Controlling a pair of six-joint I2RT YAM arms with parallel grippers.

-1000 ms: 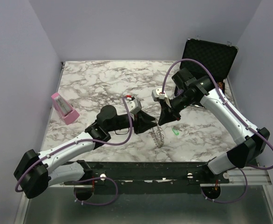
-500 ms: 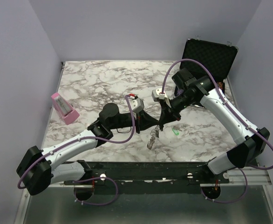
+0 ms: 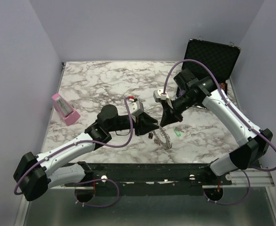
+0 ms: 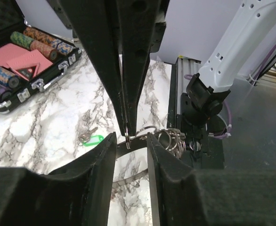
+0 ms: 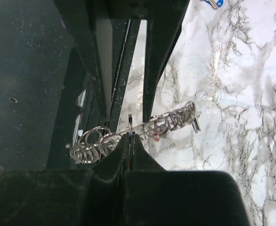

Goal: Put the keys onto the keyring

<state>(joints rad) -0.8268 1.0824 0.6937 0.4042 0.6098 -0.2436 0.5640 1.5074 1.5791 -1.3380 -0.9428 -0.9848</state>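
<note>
The keyring (image 3: 162,138) is a thin metal loop strung with several small rings, hanging well above the marble between the two grippers. My right gripper (image 3: 164,124) is shut on it, pinching one thin ring edge-on at its tips (image 5: 130,141). The keyring (image 5: 166,125) stretches sideways there, with a small red speck among the rings. My left gripper (image 4: 131,141) is open, its fingers standing either side of the wire right below the right gripper's tips; the bunched rings (image 4: 172,139) lie beside its right finger. A green-headed key (image 3: 177,133) lies on the table, also in the left wrist view (image 4: 92,140). A blue-headed key (image 5: 212,3) shows at the frame top.
An open black case (image 3: 212,56) stands at the back right, holding striped poker chips (image 4: 20,40). A pink box (image 3: 65,109) sits near the table's left edge. The black rail with the arm bases runs along the near edge (image 3: 142,172).
The left arm pushed in toward the right gripper, then drew back a little. The hanging keyring swung left and has come back to the right. The right arm has stayed put.
</note>
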